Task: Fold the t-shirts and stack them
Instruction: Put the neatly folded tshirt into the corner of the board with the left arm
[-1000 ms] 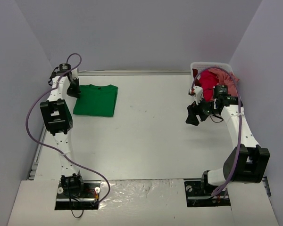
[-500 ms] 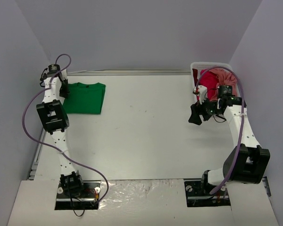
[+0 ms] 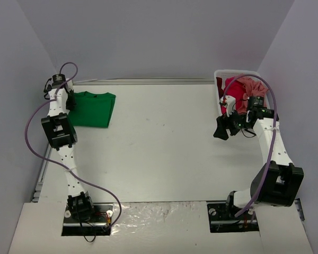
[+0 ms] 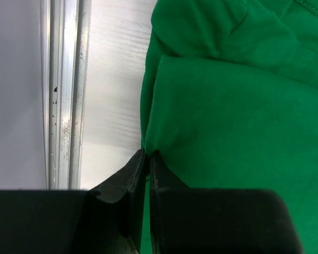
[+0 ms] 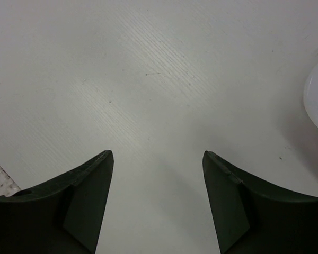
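Observation:
The folded green t-shirt (image 3: 93,110) lies at the far left of the table. My left gripper (image 3: 70,101) is shut on its left edge; in the left wrist view the gripper (image 4: 146,153) pinches the green t-shirt (image 4: 238,116) at a fold. The crimson red t-shirt (image 3: 232,93) and the salmon pink t-shirt (image 3: 251,83) are heaped in the basket at the far right. My right gripper (image 3: 220,131) is open and empty, just left of the basket; in the right wrist view the gripper (image 5: 158,154) hangs over bare table.
The white slatted basket (image 3: 218,78) stands at the far right corner; its rim shows in the right wrist view (image 5: 317,95). A metal rail (image 4: 63,90) runs along the table's left edge beside the green shirt.
My left gripper has dragged the green t-shirt left, toward the table's left edge. My right gripper has moved slightly back toward the basket.

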`<state>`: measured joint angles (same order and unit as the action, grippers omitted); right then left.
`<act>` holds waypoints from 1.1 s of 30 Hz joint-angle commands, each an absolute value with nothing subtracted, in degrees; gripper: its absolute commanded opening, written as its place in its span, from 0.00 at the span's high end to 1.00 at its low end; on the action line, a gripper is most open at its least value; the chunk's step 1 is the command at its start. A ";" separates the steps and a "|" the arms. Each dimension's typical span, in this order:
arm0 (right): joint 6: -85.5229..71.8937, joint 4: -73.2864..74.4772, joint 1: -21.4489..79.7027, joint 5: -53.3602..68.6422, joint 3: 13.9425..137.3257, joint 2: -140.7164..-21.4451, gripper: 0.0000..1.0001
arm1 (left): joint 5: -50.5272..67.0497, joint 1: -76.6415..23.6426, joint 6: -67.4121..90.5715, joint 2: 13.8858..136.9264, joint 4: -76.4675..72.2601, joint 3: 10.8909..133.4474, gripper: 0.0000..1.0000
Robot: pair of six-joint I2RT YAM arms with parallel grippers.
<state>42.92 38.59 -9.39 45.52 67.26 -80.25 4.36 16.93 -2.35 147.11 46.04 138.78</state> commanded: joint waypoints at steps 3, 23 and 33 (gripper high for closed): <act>42.45 39.99 -10.11 47.28 67.41 -81.74 0.36 | 2.37 18.89 -0.71 146.77 44.47 143.26 0.98; 42.98 40.61 -10.46 46.93 67.76 -83.58 0.36 | 2.81 20.74 5.89 150.12 42.19 145.90 0.98; 43.68 40.61 -10.72 47.37 66.89 -82.97 0.36 | 2.47 20.83 6.86 147.92 42.01 144.67 0.80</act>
